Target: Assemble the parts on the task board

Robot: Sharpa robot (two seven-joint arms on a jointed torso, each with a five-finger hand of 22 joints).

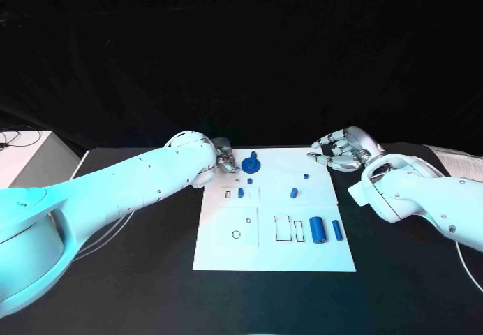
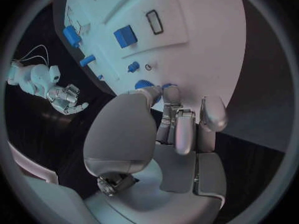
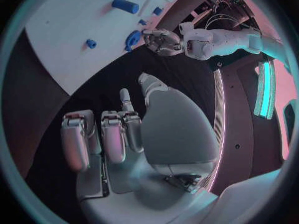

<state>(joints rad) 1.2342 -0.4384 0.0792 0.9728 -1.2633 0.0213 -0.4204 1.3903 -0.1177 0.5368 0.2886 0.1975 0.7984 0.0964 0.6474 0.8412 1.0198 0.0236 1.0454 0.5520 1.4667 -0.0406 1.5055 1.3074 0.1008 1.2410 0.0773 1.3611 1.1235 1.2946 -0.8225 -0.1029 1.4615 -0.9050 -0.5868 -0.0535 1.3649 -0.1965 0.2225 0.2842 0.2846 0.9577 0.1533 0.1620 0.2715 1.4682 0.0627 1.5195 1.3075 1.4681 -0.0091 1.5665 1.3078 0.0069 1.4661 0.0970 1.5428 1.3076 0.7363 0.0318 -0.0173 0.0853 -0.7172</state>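
Left robot hand (image 1: 223, 162) beside blue round part (image 1: 250, 165) at task board (image 1: 273, 259) far edge, grip unclear; right robot hand (image 1: 340, 153) curled, empty.

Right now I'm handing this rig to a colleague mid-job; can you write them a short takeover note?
Left hand: at the far left corner of the white board, fingers curled by the round blue gear piece; whether it grips it is unclear.
Right hand: above the board's far right corner, fingers curled, holding nothing.
On the board: a big blue cylinder and a slimmer blue peg lie near the right edge; small blue pieces stand mid-board.
Left to do: rectangular slots are unfilled, so most assembly remains.
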